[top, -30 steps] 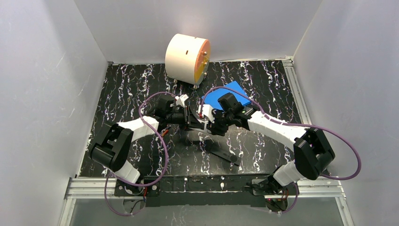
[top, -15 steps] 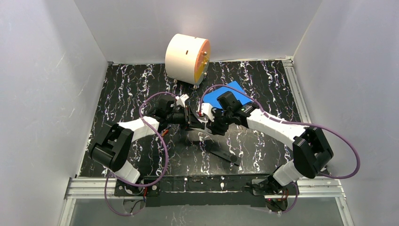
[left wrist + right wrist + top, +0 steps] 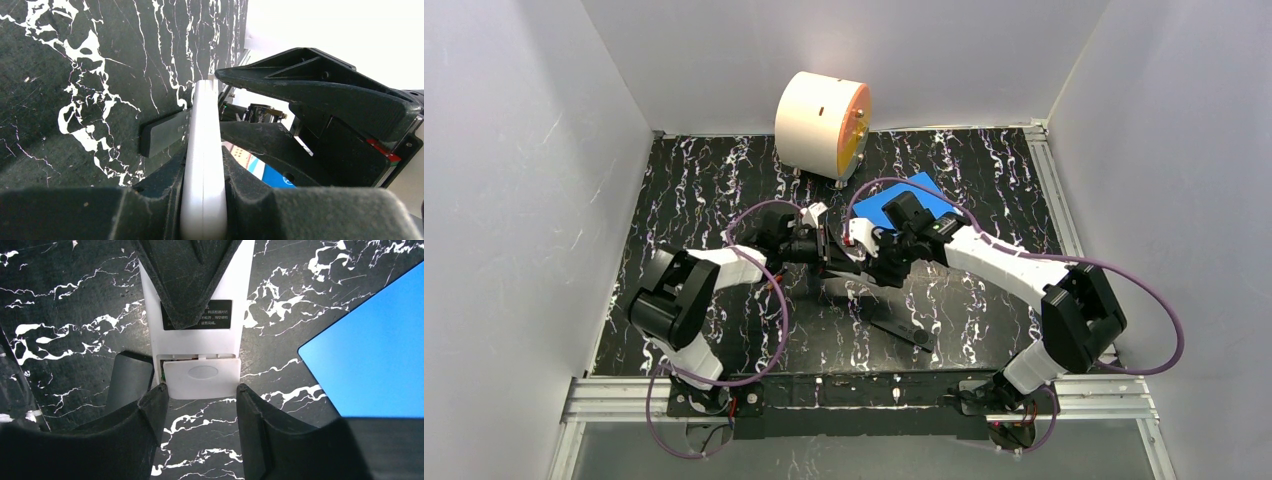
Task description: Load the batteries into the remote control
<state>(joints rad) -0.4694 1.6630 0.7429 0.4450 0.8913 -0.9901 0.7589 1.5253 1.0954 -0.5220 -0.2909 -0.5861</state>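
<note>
Currently, the left gripper (image 3: pixel 202 172) is clamping the white remote control (image 3: pixel 197 340) edge-on over the table's (image 3: pixel 60 315) middle, while the right gripper's (image 3: pixel 199 407) parted fingers are straddling its battery cover (image 3: pixel 202 377) end.

Both arms bend inward, tips meeting; left gripper (image 3: pixel 203 170) clamped tight, right gripper (image 3: pixel 200 390) spread apart.

The left tool (image 3: pixel 203 172) clamps the white remote (image 3: pixel 204 125) edge-on; a dark flat piece (image 3: pixel 162 134) lies on the table (image 3: pixel 75 60) just right of it.
</note>
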